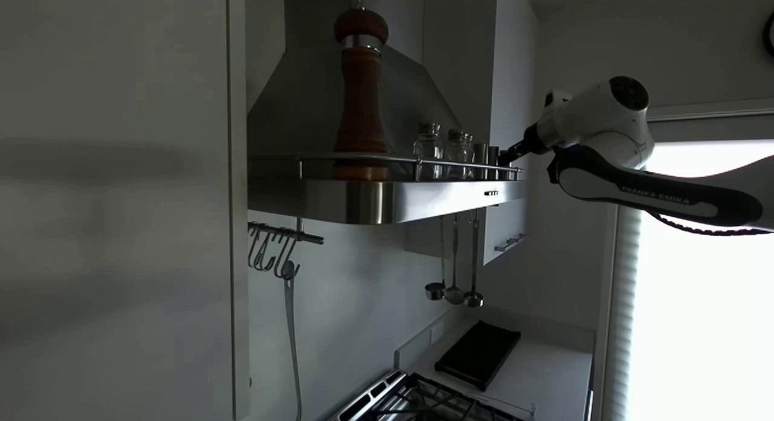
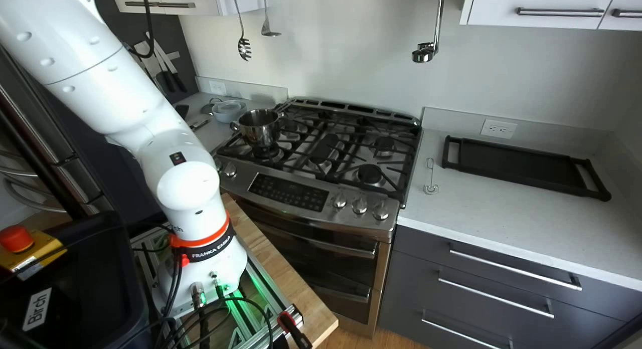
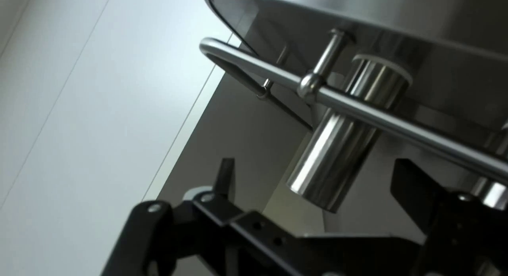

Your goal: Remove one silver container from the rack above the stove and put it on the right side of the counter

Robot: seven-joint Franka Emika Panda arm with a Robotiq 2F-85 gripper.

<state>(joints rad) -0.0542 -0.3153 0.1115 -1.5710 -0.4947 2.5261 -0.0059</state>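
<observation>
In the wrist view, whose picture stands upside down, a shiny silver container [image 3: 331, 165] stands on the hood shelf behind the rack's rail [image 3: 397, 125]. My gripper [image 3: 316, 175] is open and empty, with one finger on each side of the container's free end and visible gaps. Another silver container [image 3: 492, 192] is partly cut off at the right edge. In an exterior view, the gripper [image 1: 507, 156] is at the far end of the rack [image 1: 450, 163], beside silver containers [image 1: 481, 158]. The stove [image 2: 321, 148] and the counter on its right [image 2: 491, 203] show below.
Glass jars [image 1: 429, 146] and a tall wooden mill [image 1: 361, 100] share the rack. A wall cabinet [image 1: 514, 106] stands close beyond the gripper. A black tray [image 2: 521, 166] and a small whisk [image 2: 430, 181] lie on the counter. A pot [image 2: 259, 131] stands on the stove.
</observation>
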